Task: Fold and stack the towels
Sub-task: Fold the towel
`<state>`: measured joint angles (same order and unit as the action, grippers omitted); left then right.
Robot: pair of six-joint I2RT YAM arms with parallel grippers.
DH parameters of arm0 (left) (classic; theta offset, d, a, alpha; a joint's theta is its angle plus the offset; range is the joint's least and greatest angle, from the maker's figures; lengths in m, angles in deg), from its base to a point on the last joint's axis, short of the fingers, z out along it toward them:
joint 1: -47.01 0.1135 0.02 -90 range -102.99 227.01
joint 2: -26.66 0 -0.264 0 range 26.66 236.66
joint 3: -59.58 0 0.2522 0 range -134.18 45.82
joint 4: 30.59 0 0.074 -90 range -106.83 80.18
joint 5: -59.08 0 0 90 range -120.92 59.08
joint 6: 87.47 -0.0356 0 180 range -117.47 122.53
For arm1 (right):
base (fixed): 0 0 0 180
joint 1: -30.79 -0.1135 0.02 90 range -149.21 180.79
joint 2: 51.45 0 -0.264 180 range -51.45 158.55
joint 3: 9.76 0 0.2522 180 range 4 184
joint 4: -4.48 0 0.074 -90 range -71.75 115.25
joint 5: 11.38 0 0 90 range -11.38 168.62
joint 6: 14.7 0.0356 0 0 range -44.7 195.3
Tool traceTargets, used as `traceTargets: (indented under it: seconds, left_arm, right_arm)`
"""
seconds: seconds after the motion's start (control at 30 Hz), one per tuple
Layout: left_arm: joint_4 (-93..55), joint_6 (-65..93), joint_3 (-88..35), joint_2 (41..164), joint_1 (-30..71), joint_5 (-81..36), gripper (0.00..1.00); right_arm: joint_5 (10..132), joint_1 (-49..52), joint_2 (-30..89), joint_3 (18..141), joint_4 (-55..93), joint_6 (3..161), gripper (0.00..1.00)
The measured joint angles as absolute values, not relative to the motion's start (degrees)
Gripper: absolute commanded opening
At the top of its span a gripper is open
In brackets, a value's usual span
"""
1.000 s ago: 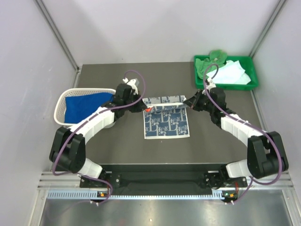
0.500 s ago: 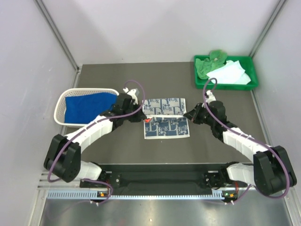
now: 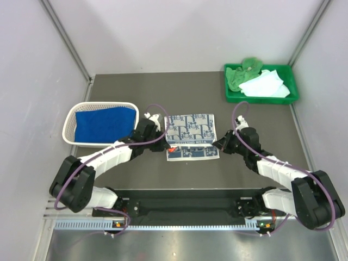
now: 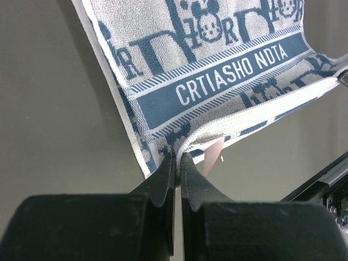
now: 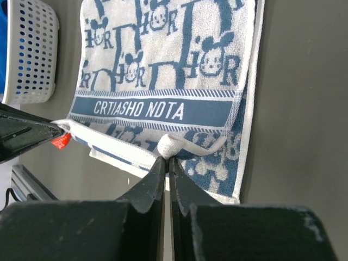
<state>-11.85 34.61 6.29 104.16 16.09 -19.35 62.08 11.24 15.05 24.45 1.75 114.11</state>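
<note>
The blue-grey patterned towel [image 3: 189,129] lies flat in the middle of the table, its far edge doubled over toward the near side. My left gripper [image 3: 169,145] is shut on the left corner of that lifted edge, pinching the white hem [image 4: 176,157]. My right gripper [image 3: 218,145] is shut on the right corner, a bunched bit of hem [image 5: 167,156] between its tips. The hem stretches taut between the two grippers, low over the towel's near part [image 5: 217,163]. A royal blue towel [image 3: 103,124] fills the basket. A bright green towel [image 3: 243,73] and a pale mint-white one [image 3: 266,86] lie in the tray.
The white lattice basket [image 3: 68,130] stands at the left, close to my left arm. The green plastic tray [image 3: 261,99] sits at the far right corner. A small red tag [image 5: 61,140] hangs from the towel's left corner. A black rail [image 3: 185,204] runs along the near edge.
Both grippers have drawn the towel's far edge toward the near side, over the rest of the cloth. Now its printed band faces up and the fold lies lower.
</note>
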Motion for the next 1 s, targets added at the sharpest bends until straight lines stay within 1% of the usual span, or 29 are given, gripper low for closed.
traceTargets:
  seconds: [0.37,0.4,0.47,0.53,0.57,0.63,0.67,0.87,0.97,1.0]
  left_arm:
    - [-14.2,35.5,8.8,104.0,15.4,-20.3,0.0]
    - [-14.3,35.6,9.0,104.0,15.3,-20.3,0.0]
    - [-14.3,35.6,9.4,104.0,15.1,-20.3,0.08]
    - [-14.3,35.5,9.7,104.0,15.0,-20.6,0.14]
    - [-14.3,35.4,10.0,104.0,15.0,-21.2,0.21]
    - [-14.3,35.5,10.9,104.0,15.0,-21.6,0.32]
    - [-14.3,35.5,11.4,104.0,15.0,-21.8,0.41]
    - [-14.3,35.6,13.7,103.2,13.9,-21.8,0.42]
    - [-14.3,35.6,13.8,100.8,13.9,-21.6,0.41]
    - [-14.3,35.6,13.8,100.0,13.9,-21.5,0.39]
  right_arm:
    - [62.8,10.6,15.0,23.1,-0.6,114.5,0.0]
    - [62.8,10.6,15.0,22.7,-0.9,114.5,0.04]
    - [62.8,10.5,15.0,21.9,-1.2,114.8,0.08]
    - [63.5,10.3,14.7,20.8,-1.5,115.0,0.14]
    - [64.3,10.3,14.2,19.9,-1.6,115.1,0.25]
    - [65.6,10.3,12.9,18.2,-1.7,115.5,0.31]
    - [65.8,10.3,12.1,17.4,-1.6,115.5,0.32]
    - [68.2,10.2,4.7,16.0,1.4,115.6,0.38]
    - [69.8,10.0,1.2,16.1,2.9,115.4,0.38]
    - [70.4,9.9,0.7,16.5,3.7,115.3,0.38]
